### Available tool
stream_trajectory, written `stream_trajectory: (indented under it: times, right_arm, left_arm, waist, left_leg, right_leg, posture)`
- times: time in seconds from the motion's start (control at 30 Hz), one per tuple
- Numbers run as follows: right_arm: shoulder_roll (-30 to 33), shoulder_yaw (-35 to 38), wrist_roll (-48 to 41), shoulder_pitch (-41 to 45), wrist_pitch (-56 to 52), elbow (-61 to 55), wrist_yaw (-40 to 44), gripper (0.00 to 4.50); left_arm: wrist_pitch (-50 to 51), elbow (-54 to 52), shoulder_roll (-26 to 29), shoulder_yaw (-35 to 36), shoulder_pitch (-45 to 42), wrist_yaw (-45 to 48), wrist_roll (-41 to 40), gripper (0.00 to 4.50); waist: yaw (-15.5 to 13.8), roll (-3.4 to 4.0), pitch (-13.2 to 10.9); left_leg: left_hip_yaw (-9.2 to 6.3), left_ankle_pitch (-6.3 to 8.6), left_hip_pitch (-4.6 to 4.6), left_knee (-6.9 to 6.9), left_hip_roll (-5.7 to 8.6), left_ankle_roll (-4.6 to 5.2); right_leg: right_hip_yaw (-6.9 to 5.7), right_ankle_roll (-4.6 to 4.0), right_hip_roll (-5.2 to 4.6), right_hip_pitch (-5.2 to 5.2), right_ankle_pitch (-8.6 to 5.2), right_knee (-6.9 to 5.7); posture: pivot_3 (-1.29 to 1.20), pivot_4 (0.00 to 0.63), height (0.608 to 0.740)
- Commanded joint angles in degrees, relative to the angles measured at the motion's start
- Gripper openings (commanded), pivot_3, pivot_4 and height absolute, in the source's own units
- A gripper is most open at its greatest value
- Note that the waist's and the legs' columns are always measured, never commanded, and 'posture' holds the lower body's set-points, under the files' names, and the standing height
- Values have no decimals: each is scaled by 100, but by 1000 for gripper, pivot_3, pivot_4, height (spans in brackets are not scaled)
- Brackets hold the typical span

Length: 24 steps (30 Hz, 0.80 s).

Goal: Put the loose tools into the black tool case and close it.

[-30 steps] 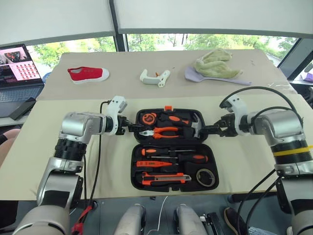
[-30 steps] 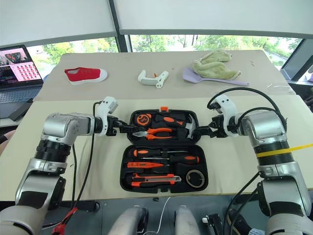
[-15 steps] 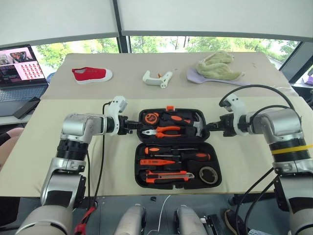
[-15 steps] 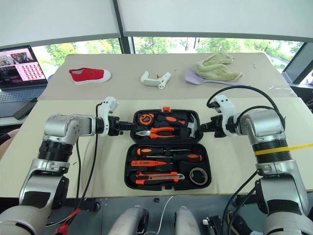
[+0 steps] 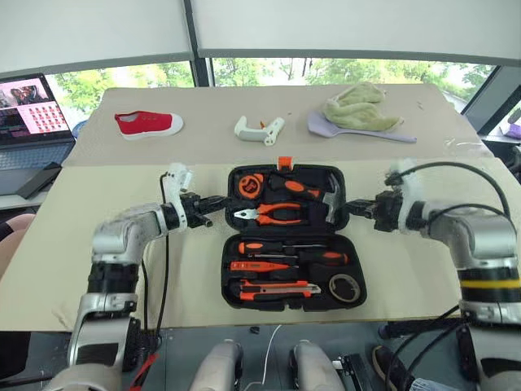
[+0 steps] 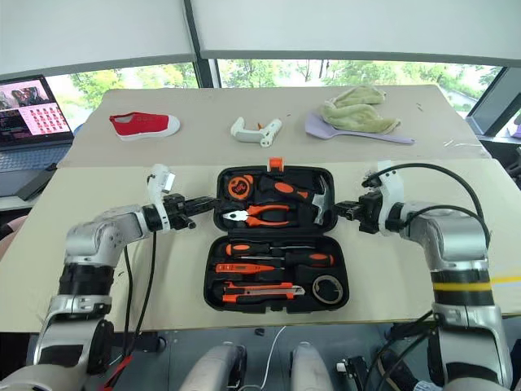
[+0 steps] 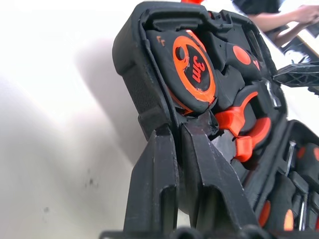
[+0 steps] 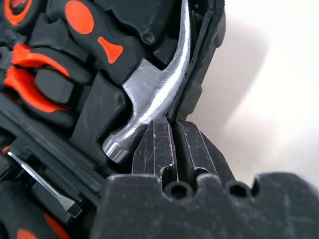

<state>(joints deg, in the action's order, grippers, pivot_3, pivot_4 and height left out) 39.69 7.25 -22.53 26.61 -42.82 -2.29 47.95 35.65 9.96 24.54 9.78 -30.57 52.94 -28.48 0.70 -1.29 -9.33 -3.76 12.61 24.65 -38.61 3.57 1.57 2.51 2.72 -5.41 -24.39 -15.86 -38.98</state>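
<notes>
The black tool case [image 5: 227,281] lies open in front of me, its far half, the lid [image 5: 232,181] with the orange latch [image 5: 284,163], tilted up off the table. My left gripper [image 5: 213,200] is shut on the lid's left rim [image 7: 149,107]. On the lid's right rim [image 8: 199,84], beside the hammer head, my right gripper [image 5: 352,210] is shut. In the near half lie two screwdrivers [image 5: 277,246], a slim tester [image 5: 254,266], a utility knife [image 5: 273,287] and a tape roll [image 5: 345,287]. The lid holds a tape measure, pliers and a hammer.
On the far table stand a red shoe [image 5: 148,124], a white glue gun [image 5: 259,129] and a crumpled cloth [image 5: 358,110] on a purple spatula. A laptop [image 5: 28,114] stands at the far left, a dark flat object [image 5: 37,181] beside it.
Both grippers have shut on the lid's side rims. The lid's far edge has come up off the table, and both hands have drawn slightly up and back.
</notes>
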Motion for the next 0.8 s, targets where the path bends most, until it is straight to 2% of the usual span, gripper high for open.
stream_trajectory:
  times: [0.03, 0.1, 0.13, 0.17, 0.27, 0.33, 0.37, 0.4, 0.43, 0.47, 0.57, 0.63, 0.73, 0.8]
  right_arm:
    - [243, 282, 530, -859, 2197, -1216, 272, 0]
    - [367, 299, 1027, -1533, 3696, -1402, 384, 0]
    - [397, 309, 1168, -1777, 4101, -1412, 375, 0]
    - [442, 336, 1697, -2301, 5128, -1294, 152, 0]
    - [496, 355, 2802, -3307, 7403, -723, -403, 0]
    - [562, 248, 3167, -3707, 8358, -191, -621, 0]
    - [613, 182, 3274, -3844, 8775, 57, -698, 0]
    - [687, 86, 3226, -4004, 8853, 207, -628, 0]
    - [738, 43, 3251, -4081, 9076, 309, -664, 745]
    - [753, 45, 3248, -4116, 9174, 354, -744, 947]
    - [919, 290, 3251, -4200, 9407, 466, -974, 1992]
    - [1117, 496, 2987, -4379, 9483, 544, -972, 1992]
    - [1330, 605, 2275, -4809, 8978, 374, -735, 1992]
    - [1426, 612, 1804, -5073, 8590, 129, -547, 1454]
  left_arm:
    - [-1432, -964, 119, 147, 554, 664, -50, 90]
    - [-2076, -1209, 161, 138, 907, 839, 69, 90]
    - [-2405, -1255, 157, 140, 1019, 886, 134, 90]
    - [-3206, -1346, 155, 94, 1335, 994, 415, 90]
    - [-4743, -1398, 277, -136, 2091, 1411, 947, 90]
    - [-4972, -1375, 436, -283, 2561, 1757, 911, 90]
    - [-4930, -1363, 530, -336, 2779, 1867, 849, 403]
    - [-5125, -1246, 605, -325, 2931, 1880, 908, 745]
    - [-5203, -1143, 671, -287, 3041, 1906, 894, 989]
    - [-5254, -1037, 731, -247, 3097, 1876, 907, 1370]
    - [-5102, -543, 926, 95, 3037, 1504, 893, 2513]
    - [-4776, -293, 1083, 227, 2894, 1336, 814, 2513]
    - [-4707, -142, 1266, 113, 2691, 1443, 875, 2513]
    - [-4673, -80, 1322, 12, 2514, 1443, 931, 2562]
  waist:
    - [-2, 0, 0]
    - [-4, 0, 0]
    - [-5, 0, 0]
    - [-6, 1, 0]
    - [-31, 3, 3]
    - [-51, 3, 4]
    - [-51, 3, 4]
    - [-57, 5, 6]
    - [-63, 5, 6]
    - [-75, 5, 5]
    - [-84, 0, 2]
    - [-77, 3, 2]
    - [-86, 3, 2]
    - [-92, 2, 2]
  left_leg:
    - [1, 0, 0, 4, 0, 0]
    - [2, 1, -3, 14, 0, 1]
    - [4, 1, -3, 16, 1, 1]
    - [6, 1, -9, 17, 0, 2]
    - [15, 2, -45, 31, -1, 3]
    - [24, 3, -90, 56, -4, 4]
    - [27, 5, -150, 79, -12, 7]
    - [31, 14, -195, 87, -19, 19]
    - [36, 24, -234, 89, -28, 33]
    - [38, 33, -254, 90, -35, 46]
    - [36, 40, -266, 89, -45, 54]
    - [39, 39, -266, 88, -44, 54]
    - [38, 41, -267, 87, -43, 55]
    - [38, 46, -266, 88, -41, 60]
  right_leg:
    - [0, 0, 0, -1, 0, 2]
    - [0, 0, 0, 2, 0, 8]
    - [0, 0, -1, 3, 0, 13]
    - [0, 0, 0, 10, 0, 17]
    - [3, 0, -1, 38, 0, 27]
    - [4, 0, -1, 87, -1, 57]
    - [2, -1, 3, 145, 0, 94]
    - [1, -2, 5, 206, -1, 118]
    - [-1, -1, 6, 251, -3, 137]
    - [-4, -1, 7, 283, -6, 151]
    - [-13, -2, 14, 307, -7, 182]
    - [-8, -1, 10, 304, -4, 180]
    - [-10, 2, 11, 305, -3, 180]
    - [-9, 3, 8, 307, -4, 185]
  posture:
    - [0, 150, 740]
    - [0, 150, 740]
    - [0, 150, 740]
    - [0, 150, 740]
    - [0, 150, 740]
    - [0, 150, 740]
    - [0, 150, 740]
    - [0, 150, 740]
    - [0, 150, 740]
    - [0, 150, 740]
    - [0, 150, 740]
    - [0, 150, 740]
    - [0, 150, 740]
    - [0, 150, 740]
